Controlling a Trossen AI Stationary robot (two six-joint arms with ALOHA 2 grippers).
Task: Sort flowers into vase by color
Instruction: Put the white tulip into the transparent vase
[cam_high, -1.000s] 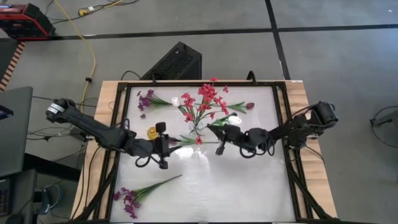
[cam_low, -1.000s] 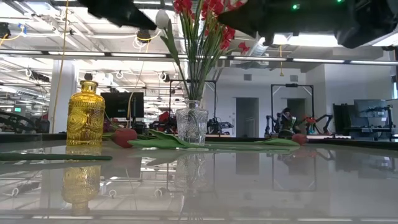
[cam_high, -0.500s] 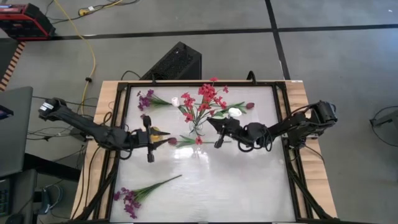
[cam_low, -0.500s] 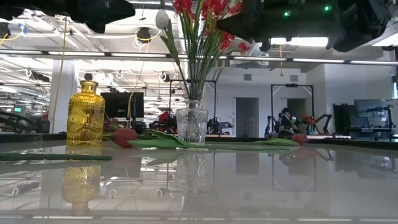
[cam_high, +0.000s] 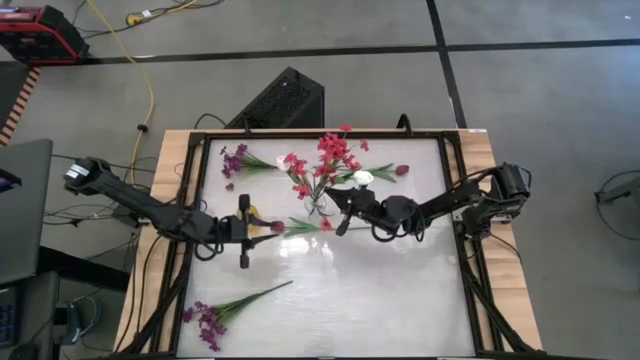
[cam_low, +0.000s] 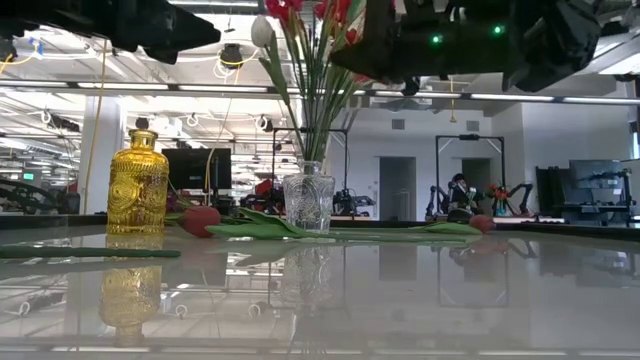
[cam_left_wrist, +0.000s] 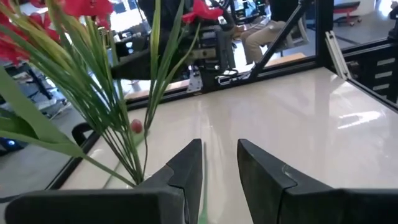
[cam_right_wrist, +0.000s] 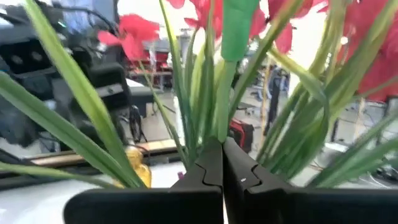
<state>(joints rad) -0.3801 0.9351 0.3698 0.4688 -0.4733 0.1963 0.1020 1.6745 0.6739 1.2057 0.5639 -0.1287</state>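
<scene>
L gripper pulls back from near the clear vase toward the table's L side, now by the yellow bottle. R gripper moves in to the vase w/ a white-bud stem; red flowers shift a bit.

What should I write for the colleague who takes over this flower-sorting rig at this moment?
Left end effector: open, empty, beside the yellow vase.
Right end effector: shut on a green stem, at the clear vase.
Done: the red flowers stand in the clear vase.
Left to do: back purple sprig, front purple sprig and two maroon buds lie on the table. The yellow vase holds nothing.
</scene>
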